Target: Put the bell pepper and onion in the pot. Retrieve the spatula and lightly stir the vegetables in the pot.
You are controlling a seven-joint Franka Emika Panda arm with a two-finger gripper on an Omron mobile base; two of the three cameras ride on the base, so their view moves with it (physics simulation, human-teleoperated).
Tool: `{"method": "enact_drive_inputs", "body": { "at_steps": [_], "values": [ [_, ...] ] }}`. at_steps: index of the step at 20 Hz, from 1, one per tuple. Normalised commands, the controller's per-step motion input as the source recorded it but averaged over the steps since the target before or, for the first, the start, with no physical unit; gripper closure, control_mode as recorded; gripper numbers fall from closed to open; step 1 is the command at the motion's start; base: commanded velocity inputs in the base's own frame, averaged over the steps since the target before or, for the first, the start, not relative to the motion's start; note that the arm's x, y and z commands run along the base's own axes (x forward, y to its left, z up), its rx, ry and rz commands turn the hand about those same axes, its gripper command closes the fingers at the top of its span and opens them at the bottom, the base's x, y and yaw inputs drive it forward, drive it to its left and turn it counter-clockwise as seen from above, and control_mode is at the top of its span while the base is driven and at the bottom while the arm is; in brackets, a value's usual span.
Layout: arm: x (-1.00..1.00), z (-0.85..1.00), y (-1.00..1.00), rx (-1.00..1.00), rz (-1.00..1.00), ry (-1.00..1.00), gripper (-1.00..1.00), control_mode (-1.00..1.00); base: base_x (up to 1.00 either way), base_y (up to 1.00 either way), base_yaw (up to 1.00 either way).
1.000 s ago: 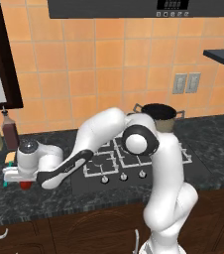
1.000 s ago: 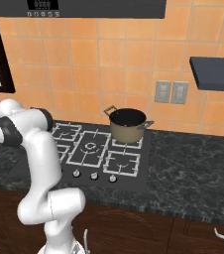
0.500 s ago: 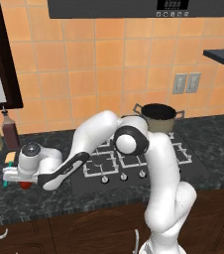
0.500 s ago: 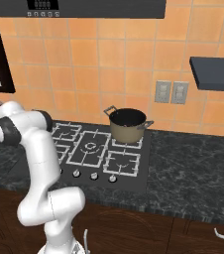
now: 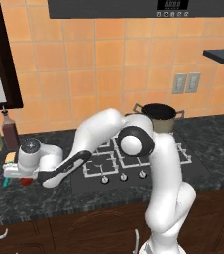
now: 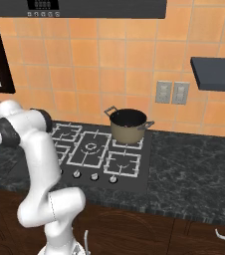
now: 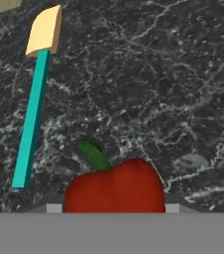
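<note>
**Jaws sitting at pepper, far left of tabletop**

Arm is reaching far left and low over the dark tabletop (image 5: 49, 198). Gripper (image 5: 24, 179) is pointing down at the pepper (image 7: 115, 187). In the hand view the pepper is sitting right between the two fingertips (image 7: 54, 207), red body with green stem up. Fingertips are showing just beside its flanks; can't tell if the jaws are pinching it yet or just bracketing it. In the left base view a bit of red is showing under the hand.

Spatula (image 7: 34, 96) is lying flat on the tabletop just left of the pepper in the hand view, not touching it, teal handle nearer the pepper, cream blade at the far end.

Pot (image 6: 128, 125) is sitting on the far right burner of the stove (image 6: 92, 157), well apart from the gripper. Two bottles (image 5: 0, 131) are standing against the wall beyond the hand.
</note>
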Motion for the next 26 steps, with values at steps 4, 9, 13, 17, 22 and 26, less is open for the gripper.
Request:
{"method": "enact_drive_inputs", "body": {
  "at_steps": [4,9,13,17,22,26],
  "values": [
    [0.12,1.0,-1.0,-0.05,0.02,0.0,1.0,-1.0,0.0,0.0,0.0],
    [0.18,0.34,-0.37,-0.01,0.0,0.07,1.0,-1.0,0.0,0.0,0.0],
    [0.18,0.05,0.0,0.0,0.01,0.0,1.0,-1.0,0.0,0.0,0.0],
    [0.58,0.52,-0.18,0.0,0.03,0.0,1.0,-1.0,0.0,0.0,0.0],
    [0.84,0.64,-0.34,0.0,0.0,0.01,1.0,-1.0,0.0,0.0,0.0],
    [0.94,0.18,-0.97,0.0,-0.05,0.15,1.0,-1.0,0.0,0.0,0.0]
  ]
}}
